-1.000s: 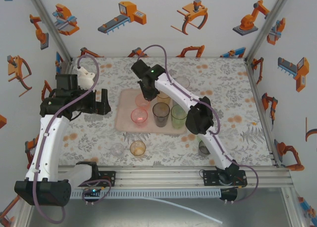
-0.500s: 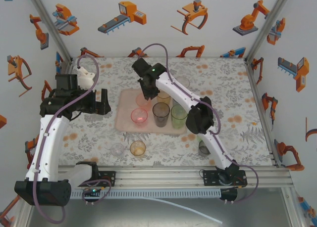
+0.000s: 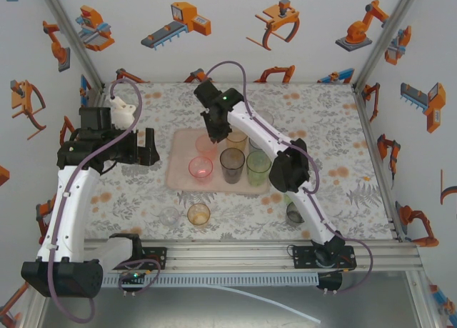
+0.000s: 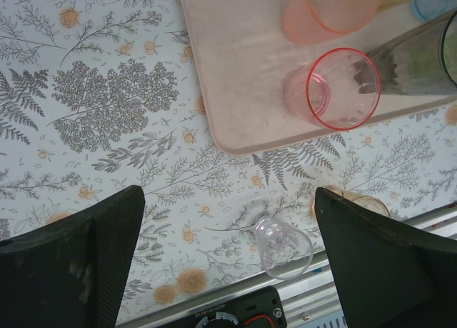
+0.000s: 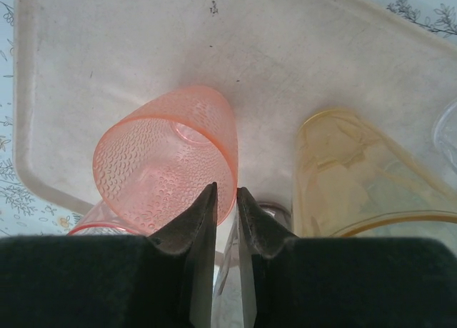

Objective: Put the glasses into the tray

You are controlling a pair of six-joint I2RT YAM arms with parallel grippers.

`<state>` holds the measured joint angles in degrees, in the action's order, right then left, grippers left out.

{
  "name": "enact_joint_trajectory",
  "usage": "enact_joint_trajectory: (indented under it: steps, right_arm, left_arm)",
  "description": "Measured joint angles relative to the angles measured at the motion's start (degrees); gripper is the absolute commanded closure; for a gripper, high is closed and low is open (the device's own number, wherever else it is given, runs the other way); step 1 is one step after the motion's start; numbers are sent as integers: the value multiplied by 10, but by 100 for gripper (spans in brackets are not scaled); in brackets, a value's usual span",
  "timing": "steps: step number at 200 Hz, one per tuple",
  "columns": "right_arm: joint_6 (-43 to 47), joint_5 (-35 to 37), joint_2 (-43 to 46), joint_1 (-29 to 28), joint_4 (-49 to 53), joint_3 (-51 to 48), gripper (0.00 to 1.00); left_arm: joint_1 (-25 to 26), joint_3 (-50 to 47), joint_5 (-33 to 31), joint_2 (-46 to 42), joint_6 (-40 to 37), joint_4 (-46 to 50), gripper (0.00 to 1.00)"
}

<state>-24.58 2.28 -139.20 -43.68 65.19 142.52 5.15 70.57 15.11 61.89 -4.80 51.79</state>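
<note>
R pincer (image 5: 226,192) by pink glass (image 5: 161,164)

The bench (image 3: 335,128) is covered edge to edge with a pale cloth printed with grey ferns and small orange blossoms. A flat pale pink tray (image 3: 178,172) lies on it near the middle. Near the front edge, left of centre, a clear tumbler (image 3: 170,216) and an amber tumbler (image 3: 198,214) stand close together, apart from the tray. Toward the front right stands a smoky grey tumbler (image 3: 294,214), partly hidden.
</note>
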Motion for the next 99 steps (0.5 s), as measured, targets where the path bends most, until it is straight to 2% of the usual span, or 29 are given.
enact_joint_trajectory:
  steps: [99]
  right_arm:
    - [0, -7, -4, 0, 5, 6, 72]
  left_arm:
    - [0, 0, 8, 0, 1, 0, 5]
